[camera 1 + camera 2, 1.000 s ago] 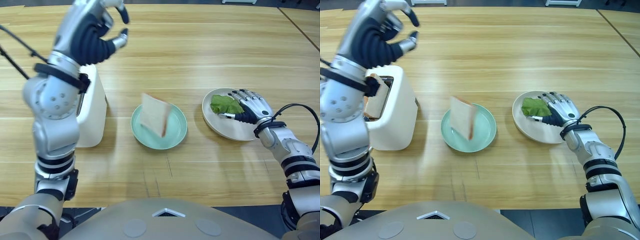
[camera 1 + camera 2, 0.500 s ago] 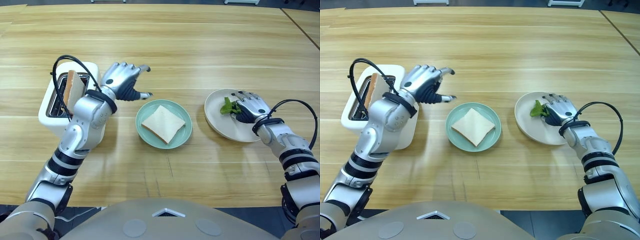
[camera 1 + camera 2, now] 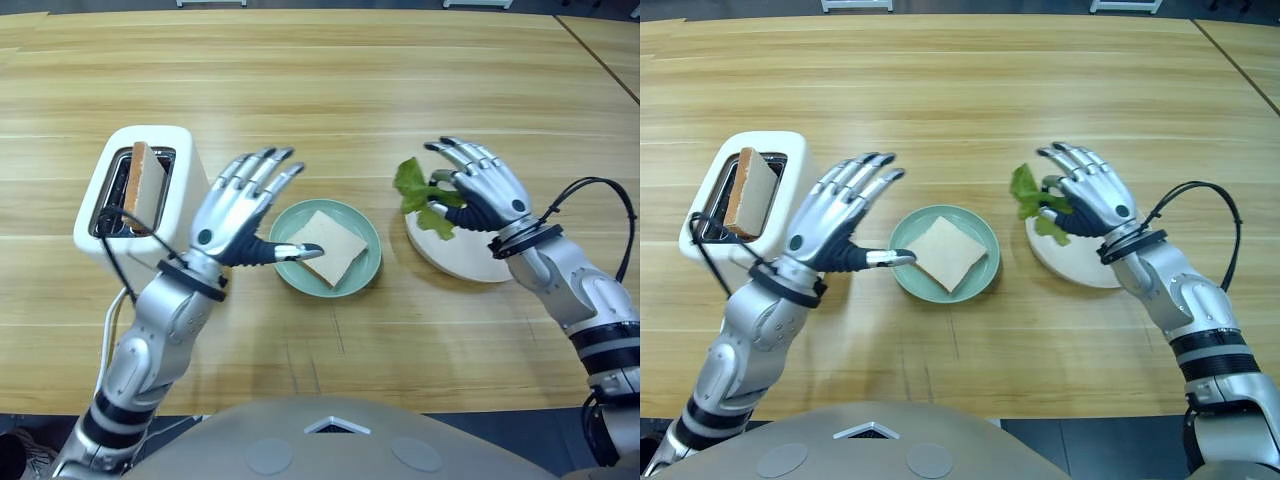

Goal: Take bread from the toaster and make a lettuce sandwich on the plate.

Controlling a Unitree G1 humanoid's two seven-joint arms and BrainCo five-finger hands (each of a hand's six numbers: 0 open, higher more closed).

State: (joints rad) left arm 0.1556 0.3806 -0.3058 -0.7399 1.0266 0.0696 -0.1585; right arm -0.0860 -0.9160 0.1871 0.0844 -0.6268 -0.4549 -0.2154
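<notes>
A white toaster (image 3: 140,200) stands at the left with one bread slice (image 3: 143,182) upright in its slot. A second bread slice (image 3: 330,245) lies flat on the green plate (image 3: 350,288) in the middle. My left hand (image 3: 235,212) hovers between toaster and green plate, open with fingers spread, its thumb tip at the slice's near-left edge. My right hand (image 3: 482,192) pinches a green lettuce leaf (image 3: 415,195), holding it in the air over the left edge of the beige plate (image 3: 470,262).
The wooden table (image 3: 380,90) stretches wide behind the plates and toaster. A black cable (image 3: 600,190) loops off my right wrist, and another (image 3: 115,235) runs by my left wrist near the toaster.
My right hand pinched the lettuce and lifted it off the beige plate, up and to the left. My left hand came down and nearer, beside the green plate where the slice landed flat.
</notes>
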